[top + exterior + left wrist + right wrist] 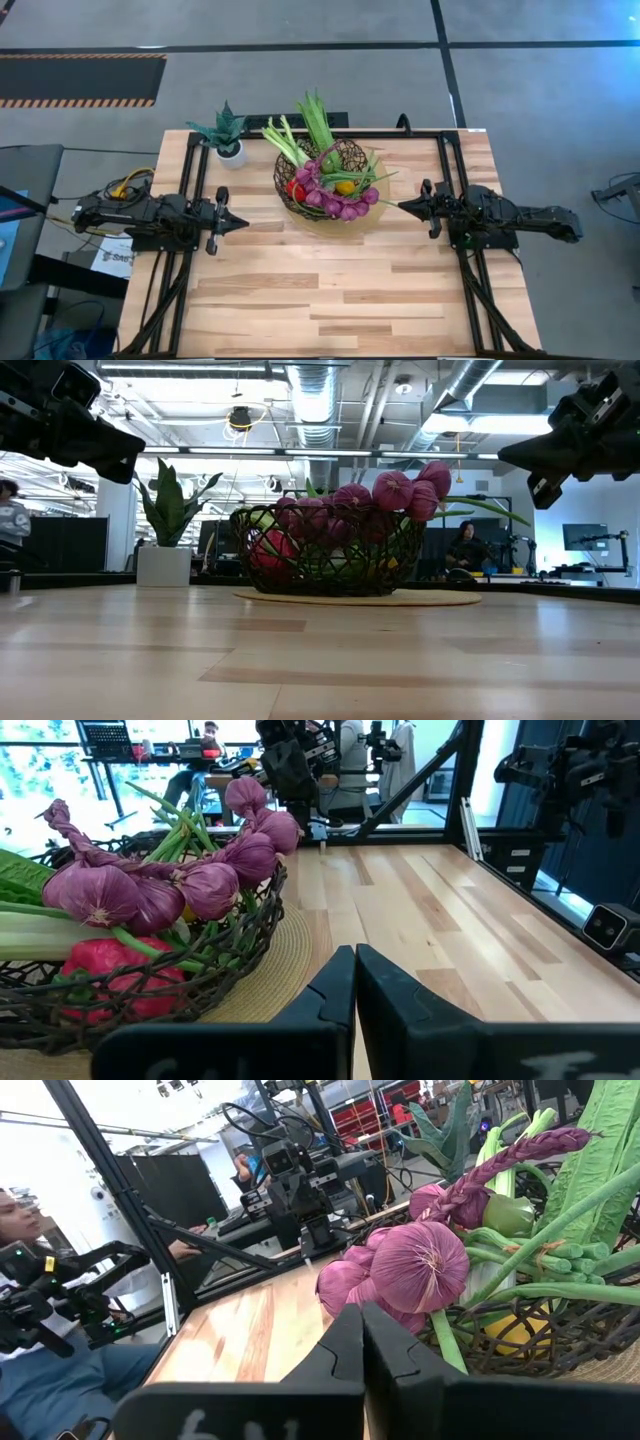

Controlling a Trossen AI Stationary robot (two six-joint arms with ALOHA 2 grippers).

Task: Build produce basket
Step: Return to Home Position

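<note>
The dark woven wire basket (pixel 325 178) stands on a tan round mat (pixel 372 218) at the table's far middle. It holds leafy stalks (pixel 316 118), a leek (pixel 283 140), long green beans (pixel 368 176), a purple onion string (pixel 335 200), a red pepper (pixel 296 190), a lemon (pixel 344 187) and a lime (pixel 329 163). My left gripper (pixel 243 223) is shut and empty left of the basket. My right gripper (pixel 403 206) is shut and empty right of it. Both hover above the table.
A small potted spiky plant (pixel 226 135) stands at the far left of the table. Bare wood (pixel 330 300) lies on the near half. Black frame rails (pixel 445 170) run along both sides. People sit in the room beyond the table.
</note>
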